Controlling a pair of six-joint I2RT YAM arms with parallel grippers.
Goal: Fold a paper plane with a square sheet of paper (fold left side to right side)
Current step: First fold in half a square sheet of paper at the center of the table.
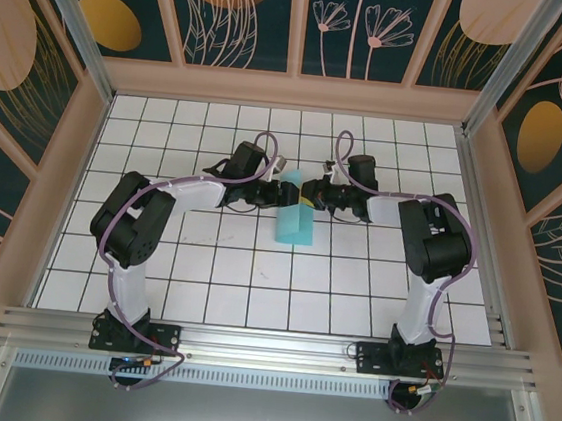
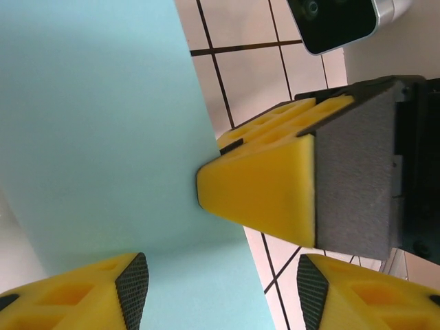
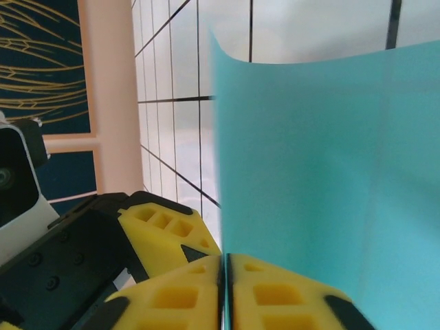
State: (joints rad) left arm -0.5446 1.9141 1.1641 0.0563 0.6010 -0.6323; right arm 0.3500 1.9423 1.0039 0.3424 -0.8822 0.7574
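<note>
The square sheet of paper [image 1: 293,222] is light turquoise and lies mid-table between both arms, about one tile wide in the top view, with its far part lifted. My right gripper [image 3: 225,292] is shut on the sheet's edge [image 3: 323,172], and the paper rises curved ahead of its fingers. In the left wrist view the right gripper's yellow fingers [image 2: 265,185] pinch the edge of the sheet [image 2: 103,137]. My left gripper [image 2: 223,295] stands open low over the paper, one fingertip [image 2: 130,289] above the sheet and the other [image 2: 313,285] above bare tile. In the top view the left gripper [image 1: 274,198] and right gripper [image 1: 309,198] nearly meet.
The white gridded table [image 1: 205,263] is ringed by a pale wooden frame [image 1: 293,91] with dark patterned panels. The left gripper's finger [image 3: 165,230] sits close beside the right gripper. An aluminium rail [image 1: 267,345] runs along the near edge by the arm bases.
</note>
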